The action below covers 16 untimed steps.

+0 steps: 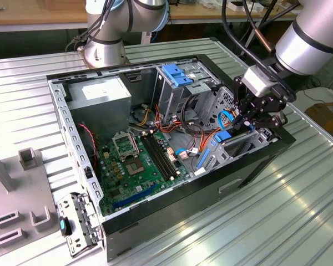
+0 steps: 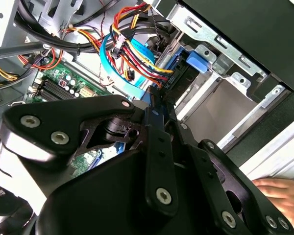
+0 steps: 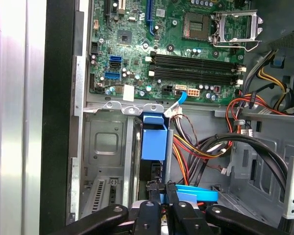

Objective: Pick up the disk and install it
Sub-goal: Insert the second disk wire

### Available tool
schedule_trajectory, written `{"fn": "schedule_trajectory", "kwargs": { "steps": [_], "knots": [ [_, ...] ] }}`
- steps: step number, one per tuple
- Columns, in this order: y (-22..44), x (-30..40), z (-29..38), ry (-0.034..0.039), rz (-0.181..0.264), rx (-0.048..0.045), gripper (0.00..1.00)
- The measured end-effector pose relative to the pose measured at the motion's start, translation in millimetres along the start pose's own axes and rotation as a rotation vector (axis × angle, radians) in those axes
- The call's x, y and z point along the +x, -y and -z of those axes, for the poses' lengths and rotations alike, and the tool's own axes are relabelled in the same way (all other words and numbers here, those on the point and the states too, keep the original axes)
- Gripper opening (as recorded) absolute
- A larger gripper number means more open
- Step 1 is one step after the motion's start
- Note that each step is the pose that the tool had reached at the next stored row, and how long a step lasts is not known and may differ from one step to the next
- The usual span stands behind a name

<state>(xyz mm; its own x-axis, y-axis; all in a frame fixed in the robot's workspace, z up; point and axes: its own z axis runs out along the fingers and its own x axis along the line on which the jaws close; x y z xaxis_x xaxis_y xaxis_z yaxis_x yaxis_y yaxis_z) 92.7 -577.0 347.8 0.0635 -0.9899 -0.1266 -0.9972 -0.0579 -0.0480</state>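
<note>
The disk stands on edge in the drive bay at the case's front corner, on the exterior view's right. Its blue side rail faces up, and its dark body sits down between the bay's metal walls. My gripper hangs right over the bay. In the first wrist view its two black fingers stand close together on the disk's near end. The disk's label is hidden.
A green motherboard lies in the open case. Bundled orange, red and blue cables crowd the bay's side. A grey power supply and a blue bracket on the drive cage sit behind. A person's hand rests outside the case.
</note>
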Motion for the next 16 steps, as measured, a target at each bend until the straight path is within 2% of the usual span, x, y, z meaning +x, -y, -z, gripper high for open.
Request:
{"fn": "schedule_trajectory", "kwargs": {
  "steps": [4, 16],
  "knots": [
    [-0.2, 2.2, 0.3, -0.0001, 0.0, 0.0, 0.16],
    [-0.2, 2.7, -1.7, -0.0001, 0.0, 0.0, 0.16]
  ]
}}
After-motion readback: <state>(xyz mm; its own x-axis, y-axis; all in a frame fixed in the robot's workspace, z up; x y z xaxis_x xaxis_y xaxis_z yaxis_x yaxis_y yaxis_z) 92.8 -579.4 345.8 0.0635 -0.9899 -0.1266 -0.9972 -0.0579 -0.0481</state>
